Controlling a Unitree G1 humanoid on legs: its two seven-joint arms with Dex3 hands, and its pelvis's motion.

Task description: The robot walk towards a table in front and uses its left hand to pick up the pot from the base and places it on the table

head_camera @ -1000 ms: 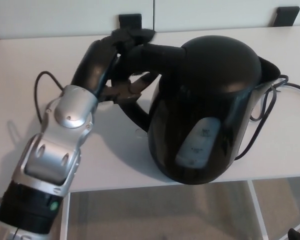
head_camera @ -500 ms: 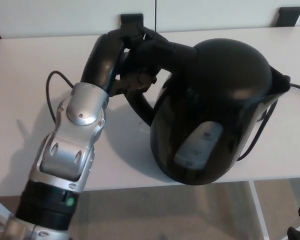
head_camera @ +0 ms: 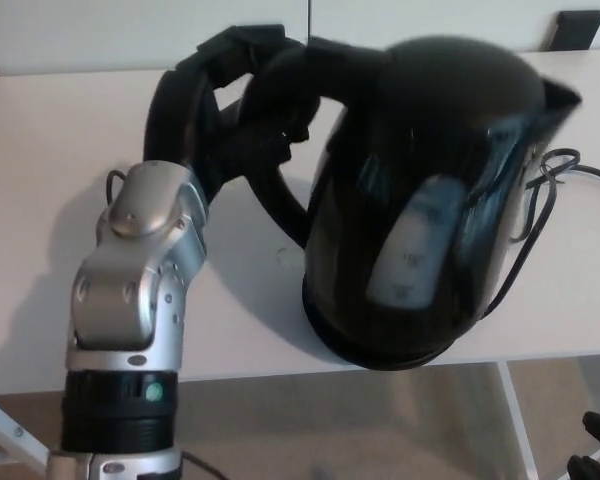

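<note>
Although its outline is blurred, the glossy black rounded electric pot (head_camera: 430,200) is seen near the front edge of the white tabletop (head_camera: 40,150), leaning slightly, spout toward the right. A pale label panel shows on its front face. A dark round rim lies at its bottom; whether that is a separate base, and whether the pot is touching it, cannot be determined. The curved black handle (head_camera: 285,205) is on the pot's left side. The left hand (head_camera: 230,95) is closed around the upper part of that handle, fingers wrapped over it, with the silver forearm (head_camera: 135,290) running down to the lower left. A black power cord (head_camera: 555,165) loops on the tabletop just beside the pot's right side. A small part of the right hand (head_camera: 595,450) shows at the lower right corner, below the tabletop; its state cannot be determined.
</note>
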